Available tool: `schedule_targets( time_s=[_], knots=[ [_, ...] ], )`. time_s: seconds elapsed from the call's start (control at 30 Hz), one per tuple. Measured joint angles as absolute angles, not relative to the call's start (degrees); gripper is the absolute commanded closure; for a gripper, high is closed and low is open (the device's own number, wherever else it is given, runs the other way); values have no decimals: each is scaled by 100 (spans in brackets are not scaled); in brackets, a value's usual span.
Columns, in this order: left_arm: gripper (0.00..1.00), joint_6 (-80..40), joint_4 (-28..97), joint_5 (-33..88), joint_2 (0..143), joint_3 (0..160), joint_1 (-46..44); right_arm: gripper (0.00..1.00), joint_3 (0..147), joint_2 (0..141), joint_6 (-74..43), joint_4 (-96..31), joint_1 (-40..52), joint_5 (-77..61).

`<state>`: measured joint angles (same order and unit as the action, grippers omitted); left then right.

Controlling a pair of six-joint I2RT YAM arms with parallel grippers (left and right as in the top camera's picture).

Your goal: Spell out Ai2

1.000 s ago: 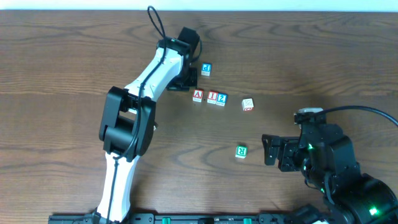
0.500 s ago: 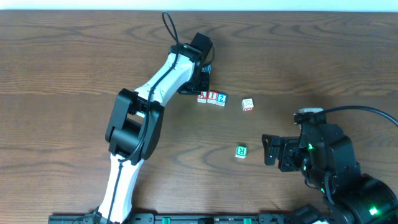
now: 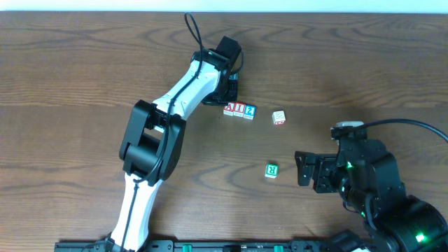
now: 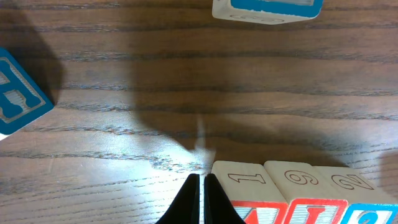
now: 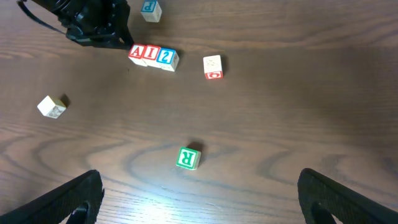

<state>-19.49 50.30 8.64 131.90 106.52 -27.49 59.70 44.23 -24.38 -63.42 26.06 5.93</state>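
Three blocks stand in a touching row: a red A (image 3: 229, 108), a red I (image 3: 239, 109) and a blue 2 (image 3: 250, 110). The row also shows in the right wrist view, A (image 5: 137, 53), I (image 5: 151, 55), 2 (image 5: 166, 57). My left gripper (image 3: 225, 99) is shut and empty, its tips (image 4: 202, 186) at the left side of the A block (image 4: 239, 186). My right gripper (image 3: 306, 170) is open and empty at the near right, its fingers wide apart (image 5: 199, 196), near a green R block (image 5: 188, 157).
A red-and-white block (image 3: 278, 117) lies right of the row. The green R block (image 3: 271, 169) sits nearer the front. A blue P block (image 5: 150, 9) lies behind the left gripper, a pale block (image 5: 51, 106) left of it. A blue H block (image 4: 18, 93) is close by.
My left gripper has moved right and pushed the A block up against the I block, closing the gap. The right arm has not moved.
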Motion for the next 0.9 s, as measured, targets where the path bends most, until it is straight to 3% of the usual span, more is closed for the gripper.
schedule_targets(
  time_s=[0.47, 0.7, 0.9],
  knots=[
    [94, -1970, 5553, 403, 12884, 10652, -2390, 1, 5970, 4423, -2438, -6342, 2606, 596],
    [94, -1970, 6082, 298, 11024, 10689, -1970, 1, 5968, 4423, -2438, -6344, 2606, 596],
    [94, -2099, 6910, 62, 9411, 10807, -2344, 1, 5966, 4423, -2438, -6342, 2606, 596]
  ],
)
